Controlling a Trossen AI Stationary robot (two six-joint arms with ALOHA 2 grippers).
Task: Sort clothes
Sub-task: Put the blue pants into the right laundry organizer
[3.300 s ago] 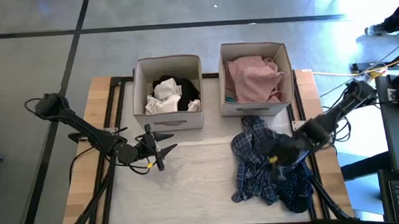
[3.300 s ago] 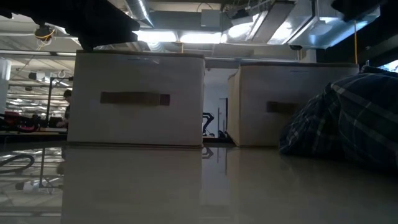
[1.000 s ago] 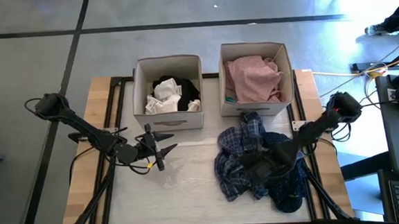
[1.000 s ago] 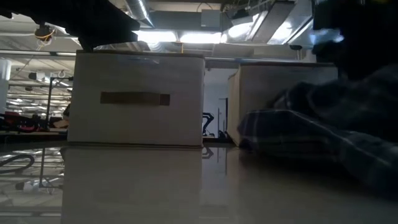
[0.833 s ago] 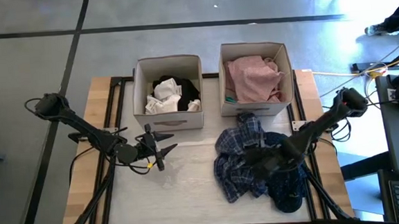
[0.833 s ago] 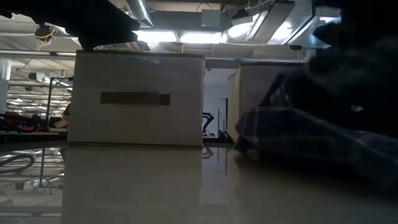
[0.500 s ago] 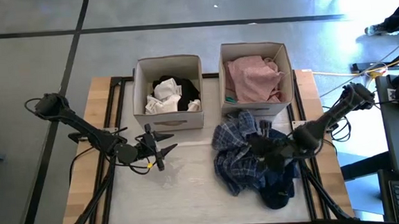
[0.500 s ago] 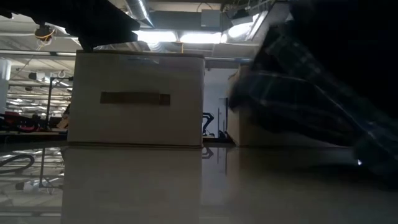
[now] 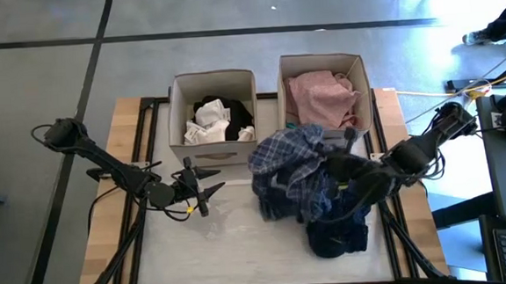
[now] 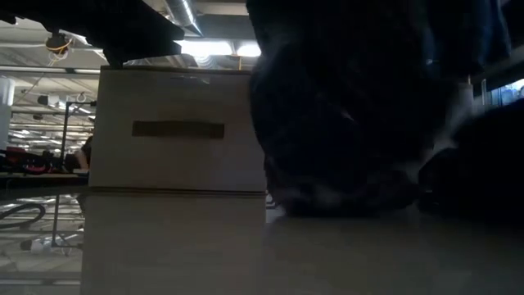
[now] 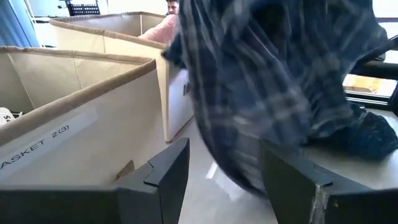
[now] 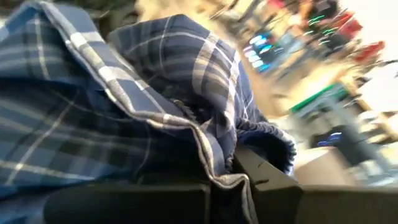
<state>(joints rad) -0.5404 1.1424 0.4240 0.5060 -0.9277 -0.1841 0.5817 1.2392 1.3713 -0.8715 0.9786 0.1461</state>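
Note:
My right gripper (image 9: 336, 174) is shut on the blue plaid garment (image 9: 288, 168) and holds it up in front of the two boxes. The plaid cloth (image 11: 267, 74) spreads out toward the table's left. A dark navy garment (image 9: 336, 232) lies bunched on the table below it, at the near right. A pale pink garment (image 9: 321, 98) fills the right box. White and black pieces (image 9: 215, 120) lie in the left box. My left gripper (image 9: 205, 191) waits open at the table's left, nothing between its fingers (image 11: 163, 174). My right gripper pinches a bunched fold of the plaid garment (image 12: 214, 158) between its two fingers (image 12: 267, 180), several layers together. The cloth drapes over and around the fingers and hangs slack below them. Whether its lower end is clear of the table, I cannot tell.
Two beige fabric boxes stand side by side at the far edge, the left box (image 9: 183, 146) and the right box (image 9: 359, 74). Bare tabletop (image 9: 228, 240) lies between the two arms. In the low view the hanging cloth (image 10: 344, 106) hides the right box.
My right gripper has risen and moved toward the far edge and the table's left, now shut on the plaid garment. The garment has come up off the table and swung out leftward in front of the boxes. The dark navy garment stays low on the table.

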